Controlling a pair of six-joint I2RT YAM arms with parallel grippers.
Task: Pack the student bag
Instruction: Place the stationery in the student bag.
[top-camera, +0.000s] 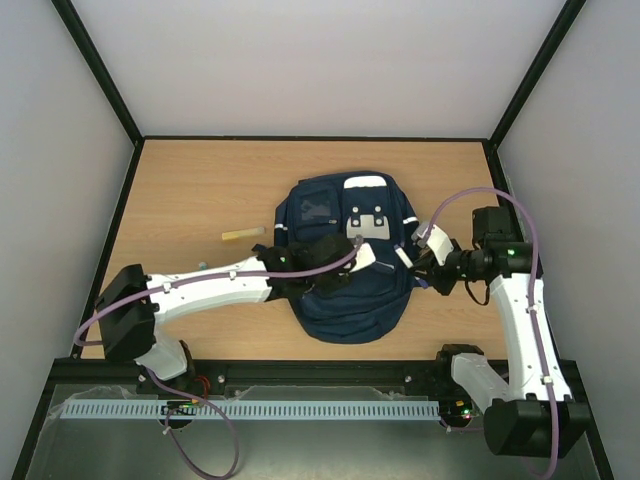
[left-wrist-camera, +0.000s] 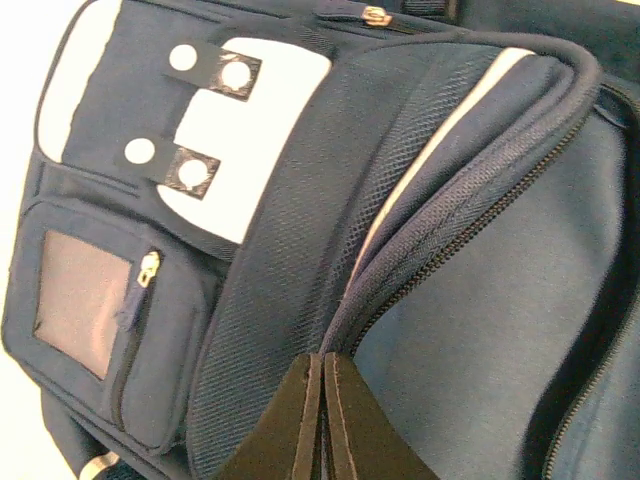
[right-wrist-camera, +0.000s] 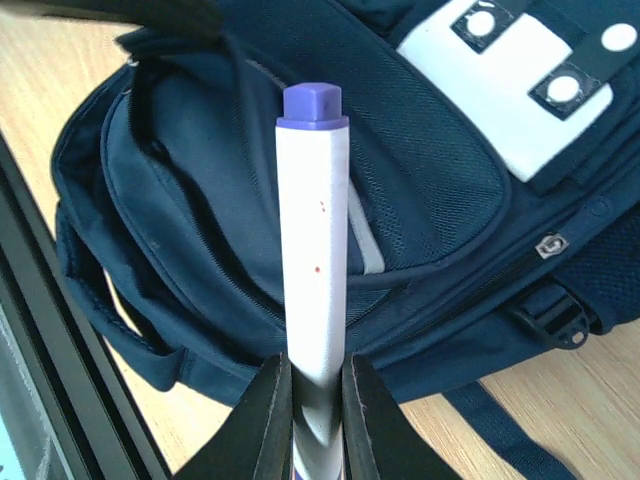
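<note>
The navy-blue student bag (top-camera: 345, 290) lies flat in the middle of the table, white front patch up. My left gripper (top-camera: 350, 260) reaches over it from the left. In the left wrist view the gripper (left-wrist-camera: 323, 358) is shut, pinching the fabric edge beside a zip (left-wrist-camera: 470, 210) of the bag (left-wrist-camera: 300, 200). My right gripper (top-camera: 418, 262) is at the bag's right side. In the right wrist view it (right-wrist-camera: 315, 362) is shut on a white marker with a purple cap (right-wrist-camera: 313, 230). The marker points at an open pocket (right-wrist-camera: 210, 230) of the bag (right-wrist-camera: 430, 200).
A small yellowish flat object (top-camera: 238, 235) lies on the wooden table (top-camera: 200, 190) left of the bag. A tiny greenish item (top-camera: 203, 265) lies near the left arm. Black frame rails (top-camera: 300, 138) border the table.
</note>
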